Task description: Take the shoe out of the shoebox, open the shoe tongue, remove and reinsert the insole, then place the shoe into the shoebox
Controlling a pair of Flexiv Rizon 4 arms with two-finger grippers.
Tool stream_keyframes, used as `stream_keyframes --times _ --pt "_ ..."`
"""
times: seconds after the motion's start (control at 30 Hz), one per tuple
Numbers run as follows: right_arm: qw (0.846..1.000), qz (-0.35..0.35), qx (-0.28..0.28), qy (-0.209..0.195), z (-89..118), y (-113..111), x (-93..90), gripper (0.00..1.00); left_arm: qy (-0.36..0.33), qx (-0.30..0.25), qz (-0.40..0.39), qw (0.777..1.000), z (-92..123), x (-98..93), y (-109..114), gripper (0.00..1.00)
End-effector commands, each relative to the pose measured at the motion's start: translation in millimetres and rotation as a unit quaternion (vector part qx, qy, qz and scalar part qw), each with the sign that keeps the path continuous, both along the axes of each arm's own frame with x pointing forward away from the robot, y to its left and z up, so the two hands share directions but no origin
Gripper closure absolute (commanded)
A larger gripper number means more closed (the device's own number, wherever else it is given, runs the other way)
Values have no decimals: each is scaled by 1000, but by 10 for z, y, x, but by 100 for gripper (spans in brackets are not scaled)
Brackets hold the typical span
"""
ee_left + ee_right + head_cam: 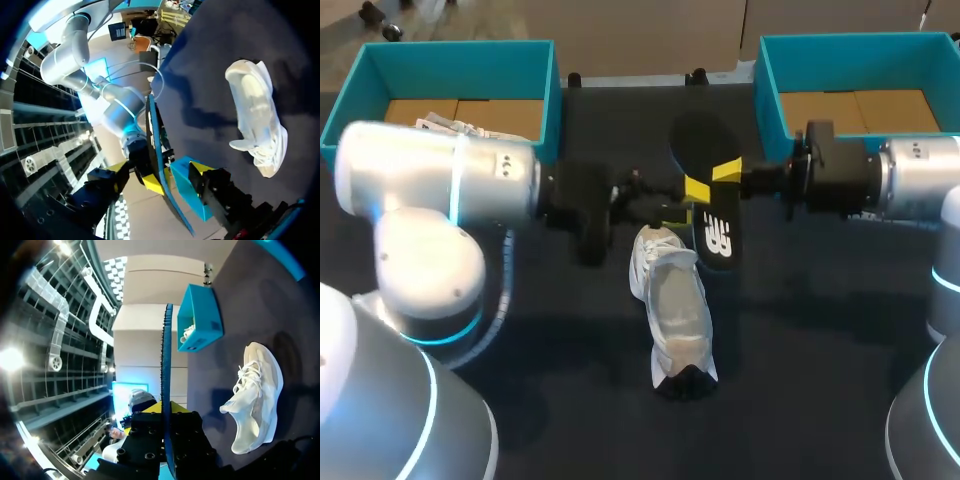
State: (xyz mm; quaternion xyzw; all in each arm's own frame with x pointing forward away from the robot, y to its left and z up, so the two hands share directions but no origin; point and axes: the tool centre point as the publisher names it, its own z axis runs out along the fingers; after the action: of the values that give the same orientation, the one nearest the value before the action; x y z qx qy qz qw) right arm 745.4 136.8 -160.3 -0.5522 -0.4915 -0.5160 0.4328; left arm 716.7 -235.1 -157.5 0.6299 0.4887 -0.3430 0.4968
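While our right hand (715, 178) is clamped on the flat black insole (717, 240), held up near the white laced shoe (678, 310) lying on the dark tabletop (820, 350) | left hand (160, 170) fingers apart around the insole | risk, we judge: the floppy insole may slip or bend if the left hand closes off-centre.

head cam: high at 6 o'clock, looks down, far | L wrist: close, aims 3 o'clock | R wrist: close, aims 9 o'clock | shared: shoe (678, 310), insole (718, 238)
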Motion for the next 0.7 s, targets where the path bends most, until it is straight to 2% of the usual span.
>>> stream_keyframes --times 0.03,0.07,0.27,0.6,0.7 --pt "1000 6 3 -1 -87 34 -12 100 8 71 -12 997 186 64 402 0" --pt "1000 9 2 -1 -106 46 -16 100 -6 102 14 995 211 113 445 0" --pt "1000 8 12 -8 -239 80 -24 100 -6 102 14 995 211 113 445 0" --pt "1000 8 12 -8 -239 80 -24 100 -6 102 14 995 211 113 445 0" --pt "1000 4 18 -9 -297 80 -22 100 20 153 28 988 288 305 457 0"
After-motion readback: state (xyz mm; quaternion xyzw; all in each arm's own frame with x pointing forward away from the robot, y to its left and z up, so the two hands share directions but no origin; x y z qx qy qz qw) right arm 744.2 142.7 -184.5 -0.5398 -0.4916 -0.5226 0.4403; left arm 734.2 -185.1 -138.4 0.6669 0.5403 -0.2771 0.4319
